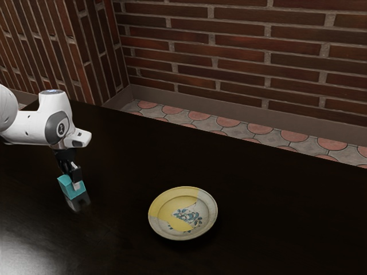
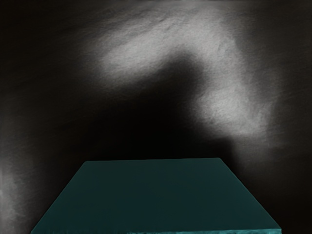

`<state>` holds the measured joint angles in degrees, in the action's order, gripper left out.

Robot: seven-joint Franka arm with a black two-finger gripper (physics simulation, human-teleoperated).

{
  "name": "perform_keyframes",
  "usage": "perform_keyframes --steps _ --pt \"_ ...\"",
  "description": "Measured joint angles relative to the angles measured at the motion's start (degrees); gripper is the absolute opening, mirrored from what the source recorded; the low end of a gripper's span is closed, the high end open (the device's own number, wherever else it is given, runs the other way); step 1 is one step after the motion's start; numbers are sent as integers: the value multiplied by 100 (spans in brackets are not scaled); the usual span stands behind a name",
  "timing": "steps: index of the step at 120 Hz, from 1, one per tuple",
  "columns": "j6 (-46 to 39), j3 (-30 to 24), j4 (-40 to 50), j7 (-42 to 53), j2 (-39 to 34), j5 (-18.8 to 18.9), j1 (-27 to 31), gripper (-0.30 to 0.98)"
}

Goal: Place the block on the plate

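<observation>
Surface: near-black, smooth, glossy, dull pale glare at exterior view's lower left corner. In wrist view, hazy grey-white light patches on it, curving around soft-edged dark shadow. Beyond surface, red-brown brick wall, long thin bricks, paler mortar; meets more brickwork in corner toward exterior view's left. Plain grey-brown baseboard along wall foot. Between baseboard and surface, strip of floor: rounded pinkish-red shapes set in grey.

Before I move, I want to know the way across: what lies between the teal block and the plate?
Just dark, glossy tabletop between the teal block and the plate, as the exterior view shows.
</observation>
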<state>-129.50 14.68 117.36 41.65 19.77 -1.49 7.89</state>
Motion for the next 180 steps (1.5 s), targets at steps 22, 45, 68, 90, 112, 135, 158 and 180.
perform_keyframes --steps 22,45,68,90,112,135,158,180 --pt "0 6 1 1 -321 16 -219 37" --pt "11 -151 -74 -189 -801 -55 -1043 38" --pt "42 -1184 -363 -708 -803 -140 -1166 38" --pt "35 -2113 -471 -1383 -710 -164 -1116 39" --pt "0 -2582 -178 -2127 -761 -218 -1101 39" --pt "-97 -2681 -130 -2745 -590 -399 -1090 41" --pt "-112 -2684 -105 -3167 -676 -493 -1165 57" --pt "-134 -1963 -405 -3459 -929 -525 -1341 64"
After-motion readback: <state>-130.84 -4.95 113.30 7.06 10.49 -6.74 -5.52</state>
